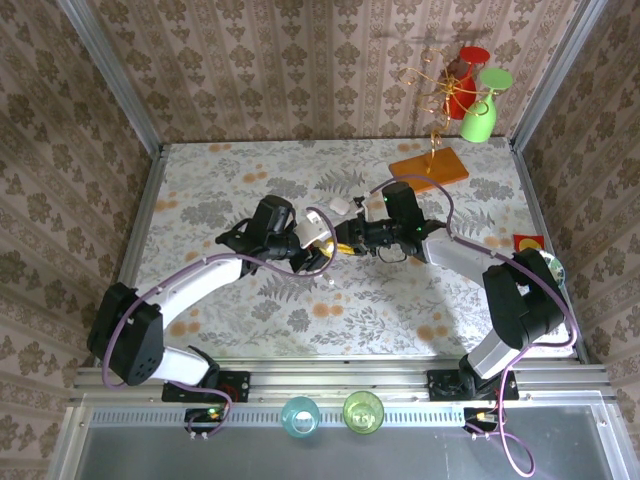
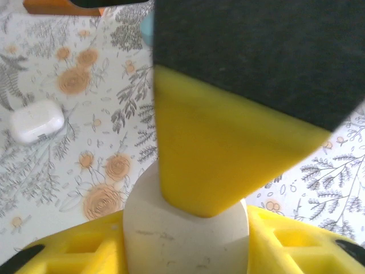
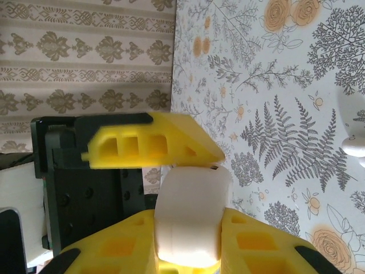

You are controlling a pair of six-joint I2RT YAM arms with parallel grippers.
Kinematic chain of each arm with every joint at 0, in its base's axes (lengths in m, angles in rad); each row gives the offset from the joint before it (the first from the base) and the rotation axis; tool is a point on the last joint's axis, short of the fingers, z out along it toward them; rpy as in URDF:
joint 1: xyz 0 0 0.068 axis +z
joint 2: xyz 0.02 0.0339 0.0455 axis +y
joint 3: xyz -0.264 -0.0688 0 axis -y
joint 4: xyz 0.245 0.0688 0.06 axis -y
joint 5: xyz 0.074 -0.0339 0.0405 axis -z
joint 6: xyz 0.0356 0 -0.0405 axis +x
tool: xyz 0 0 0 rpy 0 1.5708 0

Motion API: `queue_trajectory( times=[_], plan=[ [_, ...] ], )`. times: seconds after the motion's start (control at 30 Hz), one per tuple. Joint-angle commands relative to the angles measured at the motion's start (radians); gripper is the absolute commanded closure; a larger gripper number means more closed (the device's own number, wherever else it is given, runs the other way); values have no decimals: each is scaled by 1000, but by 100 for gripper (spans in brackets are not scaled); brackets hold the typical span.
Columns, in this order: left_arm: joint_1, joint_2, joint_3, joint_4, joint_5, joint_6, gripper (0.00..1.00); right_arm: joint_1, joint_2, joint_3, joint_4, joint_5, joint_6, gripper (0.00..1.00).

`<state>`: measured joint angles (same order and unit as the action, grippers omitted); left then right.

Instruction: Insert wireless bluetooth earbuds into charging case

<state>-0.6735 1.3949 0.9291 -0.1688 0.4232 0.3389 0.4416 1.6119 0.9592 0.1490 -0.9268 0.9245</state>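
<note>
A white charging case (image 3: 191,200) hangs in the air between both grippers above the middle of the table. My right gripper (image 3: 191,228) is shut on its sides. My left gripper (image 2: 185,228) also has the case (image 2: 182,240) between its fingers, which lie against it. One left finger (image 3: 148,142) rests on the case's top edge, and a right finger (image 2: 211,160) covers it from above. From the top camera the two grippers (image 1: 322,245) (image 1: 347,238) meet tip to tip. A small white earbud (image 3: 353,147) lies on the table. Whether the held case is open is hidden.
A second closed white case (image 1: 338,205) (image 2: 35,121) lies on the table just behind the grippers. An orange board (image 1: 430,167) with a wire stand holding red and green cups (image 1: 478,118) is at the back right. Two cups (image 1: 300,415) stand on the front rail.
</note>
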Motion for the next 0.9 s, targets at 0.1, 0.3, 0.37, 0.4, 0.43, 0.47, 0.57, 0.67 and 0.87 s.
queue_trajectory(
  times=[0.1, 0.3, 0.37, 0.4, 0.43, 0.47, 0.57, 0.67, 0.87],
  plan=[
    [21, -99, -87, 220, 22, -51, 27, -43, -47, 0, 112, -66, 91, 81],
    [42, -174, -275, 687, 74, -157, 15, -100, -82, -36, 337, -105, 278, 83],
    [52, -165, -334, 895, 87, -215, 14, -116, -81, -52, 488, -118, 394, 85],
    [59, -154, -357, 981, 95, -247, 14, -124, -77, -62, 573, -124, 462, 86],
    [67, -141, -372, 1059, 98, -275, 15, -131, -69, -66, 652, -126, 527, 87],
    [76, -130, -383, 1120, 100, -297, 15, -134, -63, -69, 715, -126, 582, 88],
    [96, -92, -415, 1286, 88, -338, 15, -133, -51, -66, 861, -123, 691, 89],
    [123, -28, -425, 1464, 125, -418, 16, -132, -45, -70, 948, -115, 762, 89],
    [115, -6, -388, 1463, 181, -378, 17, -105, -23, -59, 1072, -98, 858, 90]
  ],
)
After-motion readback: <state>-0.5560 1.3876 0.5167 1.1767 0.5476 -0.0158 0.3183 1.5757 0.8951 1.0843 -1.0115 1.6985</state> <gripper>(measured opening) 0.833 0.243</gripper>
